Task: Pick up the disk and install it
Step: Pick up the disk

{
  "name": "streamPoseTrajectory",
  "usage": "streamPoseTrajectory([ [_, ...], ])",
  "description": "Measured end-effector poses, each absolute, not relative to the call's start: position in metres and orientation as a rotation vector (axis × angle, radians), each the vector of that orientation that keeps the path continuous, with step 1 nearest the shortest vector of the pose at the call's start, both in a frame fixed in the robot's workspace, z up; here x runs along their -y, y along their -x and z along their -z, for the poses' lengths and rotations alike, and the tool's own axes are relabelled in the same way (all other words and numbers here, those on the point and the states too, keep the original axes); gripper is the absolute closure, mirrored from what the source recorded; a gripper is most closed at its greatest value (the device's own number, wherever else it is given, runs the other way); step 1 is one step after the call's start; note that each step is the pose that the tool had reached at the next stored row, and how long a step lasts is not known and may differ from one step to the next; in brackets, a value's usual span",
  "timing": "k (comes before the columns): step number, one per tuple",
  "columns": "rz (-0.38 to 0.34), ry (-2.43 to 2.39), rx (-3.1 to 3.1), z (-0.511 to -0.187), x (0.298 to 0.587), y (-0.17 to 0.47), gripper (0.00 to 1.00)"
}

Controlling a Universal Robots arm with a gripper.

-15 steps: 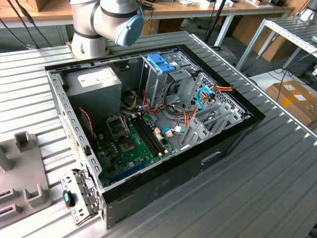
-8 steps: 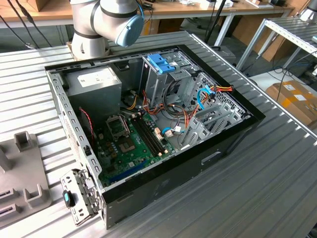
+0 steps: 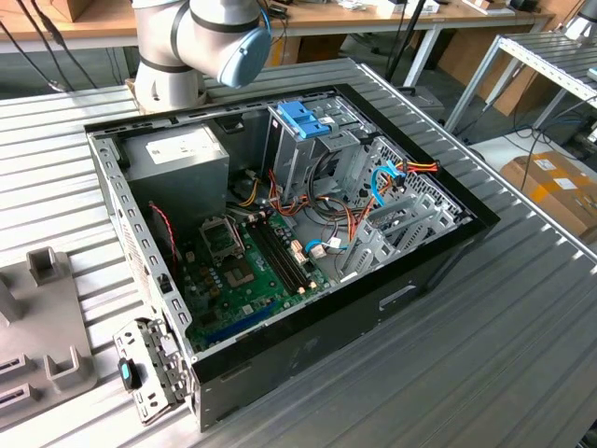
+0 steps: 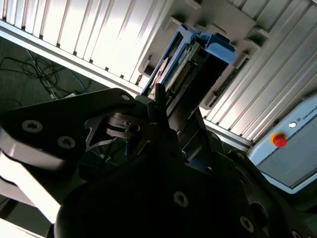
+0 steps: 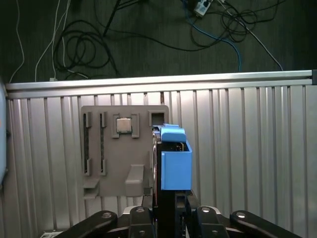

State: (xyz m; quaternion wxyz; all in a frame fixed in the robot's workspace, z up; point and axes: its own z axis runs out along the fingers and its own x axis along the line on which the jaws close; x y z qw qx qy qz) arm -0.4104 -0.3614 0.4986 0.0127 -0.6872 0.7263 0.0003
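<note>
In both wrist views my gripper (image 5: 166,201) is shut on the disk (image 5: 176,161), a dark flat drive with bright blue plastic side rails, seen edge-on. The disk (image 4: 200,59) juts out from between the black fingers (image 4: 158,106) and hangs over the ribbed metal table, just beside a grey holder plate (image 5: 116,151). In the exterior view the open computer case (image 3: 438,257) lies on its side on the table. Its upright grey drive cage with a blue plastic top (image 3: 303,119) stands at the far side of the case.
The holder plate (image 3: 42,322) lies at the exterior view's left, with a small square chip (image 5: 124,125) and several slots. The arm's base (image 3: 173,56) stands behind the case. A loose metal bracket (image 3: 149,369) lies in front. A pendant with a red button (image 4: 279,141) rests nearby. Cables (image 5: 94,44) lie on the floor.
</note>
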Motion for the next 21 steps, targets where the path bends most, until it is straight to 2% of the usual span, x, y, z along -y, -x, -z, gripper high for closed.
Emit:
streamPoseTrajectory([
  [21, -0.001, 2.142, -2.264, -0.499, 0.360, 0.323, 0.65],
])
